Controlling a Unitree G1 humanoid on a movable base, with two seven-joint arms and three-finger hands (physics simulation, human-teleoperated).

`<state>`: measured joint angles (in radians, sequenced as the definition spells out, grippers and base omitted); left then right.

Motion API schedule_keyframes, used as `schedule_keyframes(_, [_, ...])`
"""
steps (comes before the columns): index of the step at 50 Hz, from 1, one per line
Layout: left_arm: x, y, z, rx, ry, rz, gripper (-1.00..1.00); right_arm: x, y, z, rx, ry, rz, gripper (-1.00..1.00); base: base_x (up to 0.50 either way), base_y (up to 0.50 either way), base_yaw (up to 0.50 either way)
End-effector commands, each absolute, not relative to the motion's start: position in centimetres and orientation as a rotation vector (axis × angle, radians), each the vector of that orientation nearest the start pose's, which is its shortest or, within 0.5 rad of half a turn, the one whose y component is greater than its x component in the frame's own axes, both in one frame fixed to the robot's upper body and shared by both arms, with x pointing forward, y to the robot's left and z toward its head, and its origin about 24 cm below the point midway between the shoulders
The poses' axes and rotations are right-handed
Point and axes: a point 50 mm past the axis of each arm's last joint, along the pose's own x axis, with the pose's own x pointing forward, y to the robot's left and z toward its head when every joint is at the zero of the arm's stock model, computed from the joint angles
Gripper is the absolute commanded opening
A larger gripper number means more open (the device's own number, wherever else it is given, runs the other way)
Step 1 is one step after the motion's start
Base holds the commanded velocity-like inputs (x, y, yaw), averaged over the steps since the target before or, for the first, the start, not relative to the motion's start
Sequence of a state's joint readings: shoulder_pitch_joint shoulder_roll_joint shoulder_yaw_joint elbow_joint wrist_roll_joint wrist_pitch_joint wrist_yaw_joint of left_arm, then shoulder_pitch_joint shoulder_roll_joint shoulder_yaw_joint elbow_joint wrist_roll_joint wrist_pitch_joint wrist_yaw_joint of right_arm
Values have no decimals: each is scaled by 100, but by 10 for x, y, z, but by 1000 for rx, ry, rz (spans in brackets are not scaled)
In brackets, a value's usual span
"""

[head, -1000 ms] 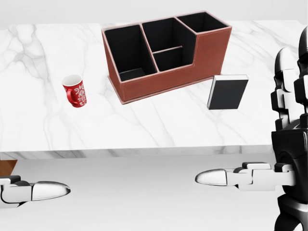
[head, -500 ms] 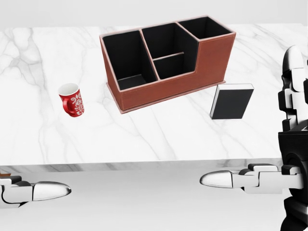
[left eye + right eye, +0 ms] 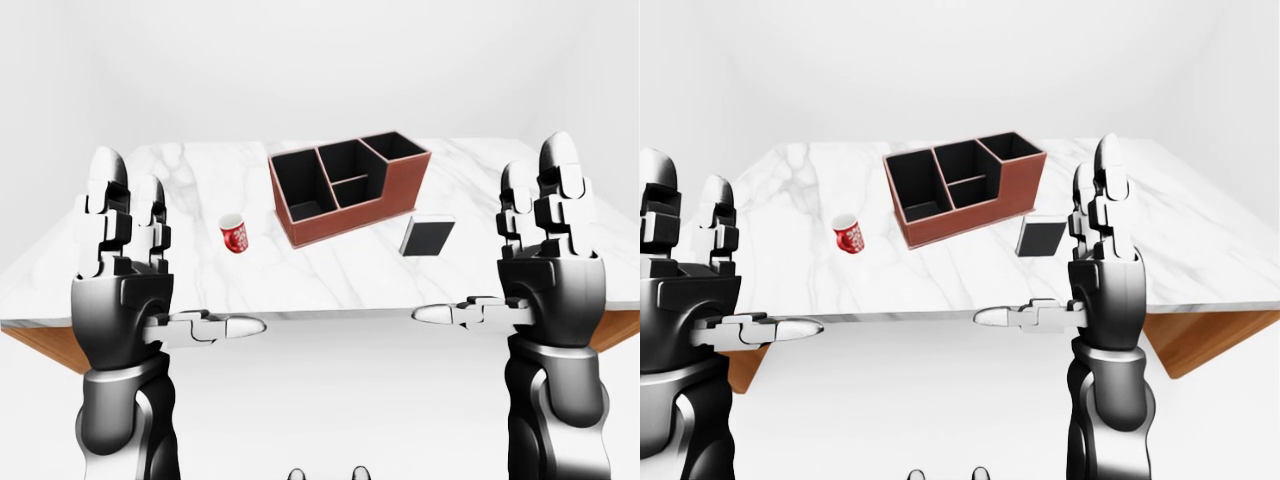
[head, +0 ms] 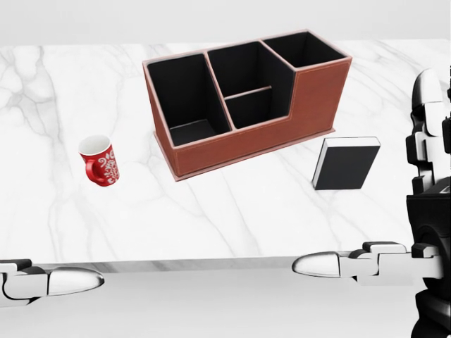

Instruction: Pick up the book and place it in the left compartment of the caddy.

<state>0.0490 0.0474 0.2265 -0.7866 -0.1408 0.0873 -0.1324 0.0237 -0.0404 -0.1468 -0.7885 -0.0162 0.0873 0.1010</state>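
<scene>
A black book (image 4: 344, 163) with white page edges stands upright on the white marble table (image 4: 232, 211), right of a brown caddy (image 4: 243, 98) with black compartments. The caddy's left compartment (image 4: 184, 95) holds nothing that I can see. My left hand (image 3: 125, 235) and right hand (image 3: 545, 225) are both raised short of the table's near edge, fingers up and spread, open, holding nothing. The right hand is nearer me than the book and apart from it.
A red mug with a white pattern (image 4: 100, 160) stands on the table left of the caddy. The table's near edge (image 4: 211, 265) runs across the bottom of the head view. Brown table corners (image 3: 1200, 340) show at the sides.
The whole picture has shifted: table, caddy, book and mug sit lower and larger in the head view, so the camera has moved closer. The hands have kept their pose.
</scene>
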Motion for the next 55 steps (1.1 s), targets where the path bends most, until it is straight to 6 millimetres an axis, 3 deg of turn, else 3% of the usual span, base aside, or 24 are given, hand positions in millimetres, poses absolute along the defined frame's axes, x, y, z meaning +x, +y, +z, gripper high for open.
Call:
schedule_keyframes(1, [190,188,197,47,-660,24,100,195,-175,199,-144,-662,-40,100,16,0,0])
schedule_keyframes(55, [193,186,190,55,-623,17,100,190,-177,200,-146,-668,-33,100,16,0,0])
